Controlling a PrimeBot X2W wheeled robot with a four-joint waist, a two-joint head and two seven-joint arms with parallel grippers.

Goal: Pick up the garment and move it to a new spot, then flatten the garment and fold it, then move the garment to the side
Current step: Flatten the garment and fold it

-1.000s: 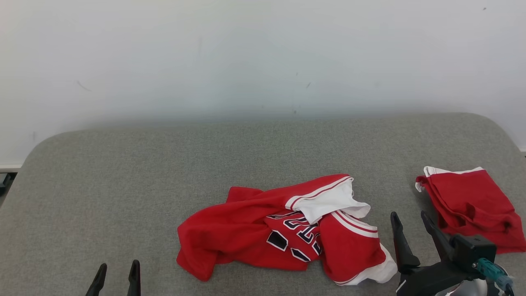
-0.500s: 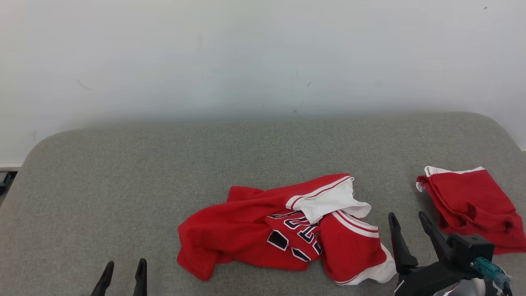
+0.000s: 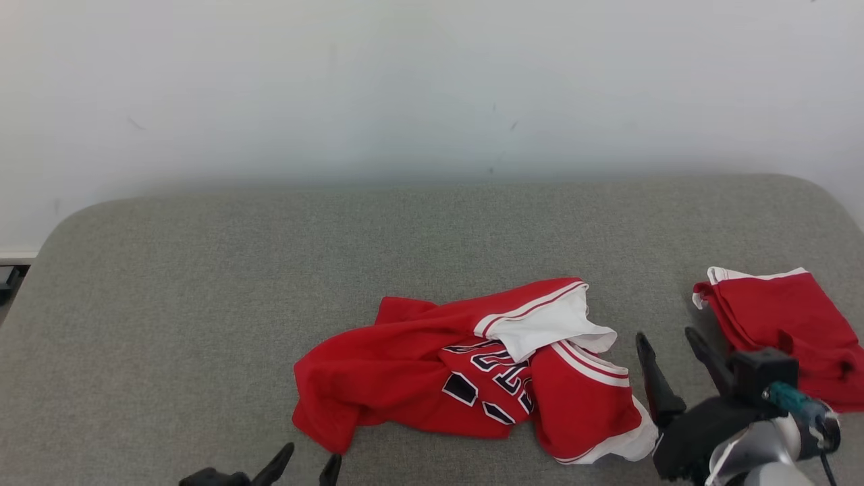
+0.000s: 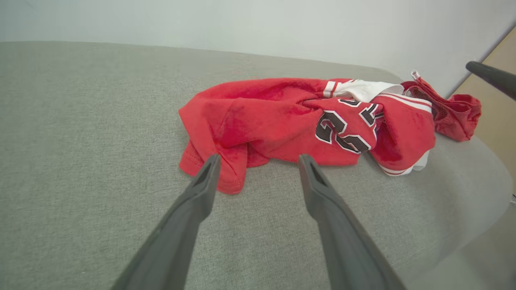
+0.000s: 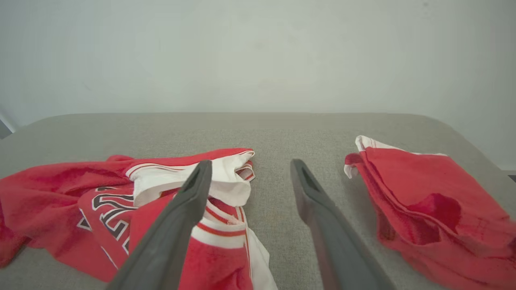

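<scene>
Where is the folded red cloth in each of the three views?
Head view: folded cloth at the right edge, below middle.
Left wrist view: upper right, beyond the jersey.
Right wrist view: right side.
Shared landmark: the numbered jersey, crumpled beside it.

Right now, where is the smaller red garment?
Head view: the smaller red garment lies at the grey cushion's right edge, just right of the right claw and apart from the crumpled numbered jersey.

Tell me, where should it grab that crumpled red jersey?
Probably the loose hem corner at the crumpled jersey's near-left edge: it sticks out flat from the heap on the grey cushion. The open left claw faces it, so come in low from that side.
</scene>
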